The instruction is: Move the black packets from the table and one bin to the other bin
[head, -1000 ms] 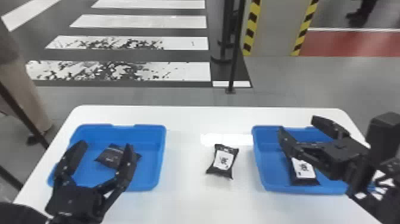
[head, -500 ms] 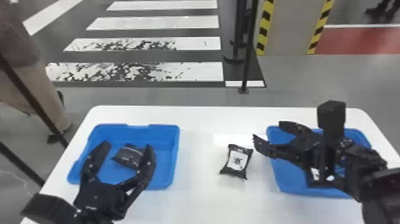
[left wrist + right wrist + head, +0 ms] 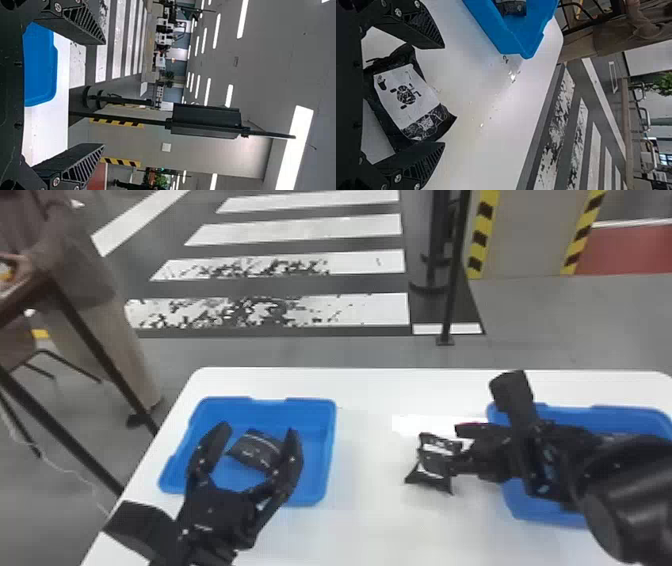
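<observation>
Between the two bins on the white table (image 3: 370, 515), nearer the right-hand one, lies a black packet (image 3: 434, 462), and the right gripper (image 3: 443, 96) has it bracketed! Its fingers stand wide on either side, the packet's white label in plain sight between them, no pinch on it. Over by the table's left edge, the left gripper (image 3: 259, 429) hangs spread and empty at the left bin (image 3: 320, 460), where another packet (image 3: 255, 450) lies on the blue floor. So what's the score? One packet in the left bin, one out on the tabletop, and if the left bin is the goal, as I'd guess, the loose one looks next: close on it, lift, carry it across. Then whatever the right bin (image 3: 620, 412) holds, and that's the big unknown, folks, because the right arm (image 3: 620, 490) sprawls right over it, hiding most of its inside; I can't count a thing in there. The table's near edge is cut off from the head view, and the left gripper blocks part of the left bin's near wall. Finished? Not by my reckoning, not with that packet on the table.
</observation>
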